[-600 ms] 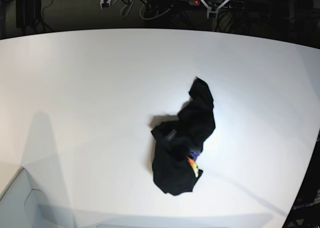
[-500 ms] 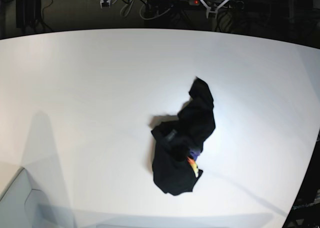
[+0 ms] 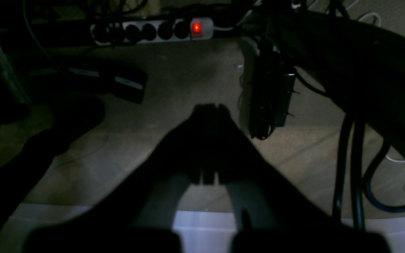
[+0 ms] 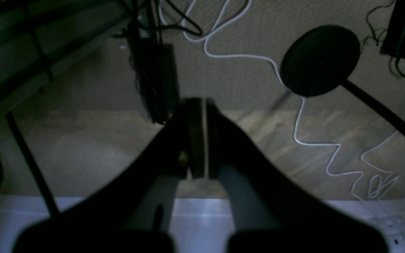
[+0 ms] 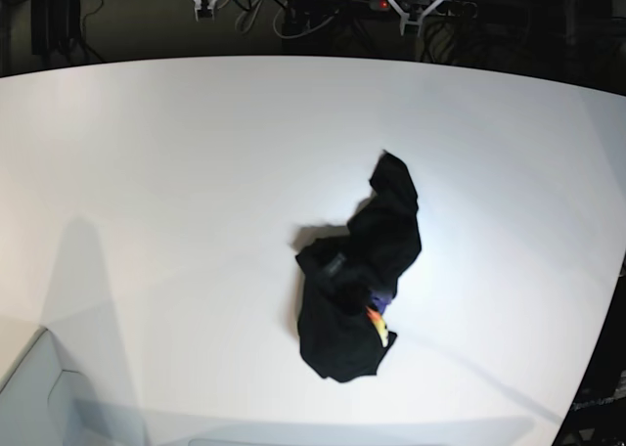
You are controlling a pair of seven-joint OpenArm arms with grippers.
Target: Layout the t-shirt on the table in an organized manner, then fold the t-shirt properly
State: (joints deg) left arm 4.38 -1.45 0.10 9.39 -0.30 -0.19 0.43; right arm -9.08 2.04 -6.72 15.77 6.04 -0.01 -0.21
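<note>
Two wrist views come first: the left hand (image 3: 209, 109) sits at frame centre with its jaws pressed together on nothing, aimed at dim floor past the table (image 3: 202, 225) edge along the bottom, and the right hand (image 4: 196, 105) is likewise closed and empty. In the base view the shirt (image 5: 357, 275) lies crumpled right of centre, unmoved from a moment ago, so I judge the layout not yet begun.
</note>
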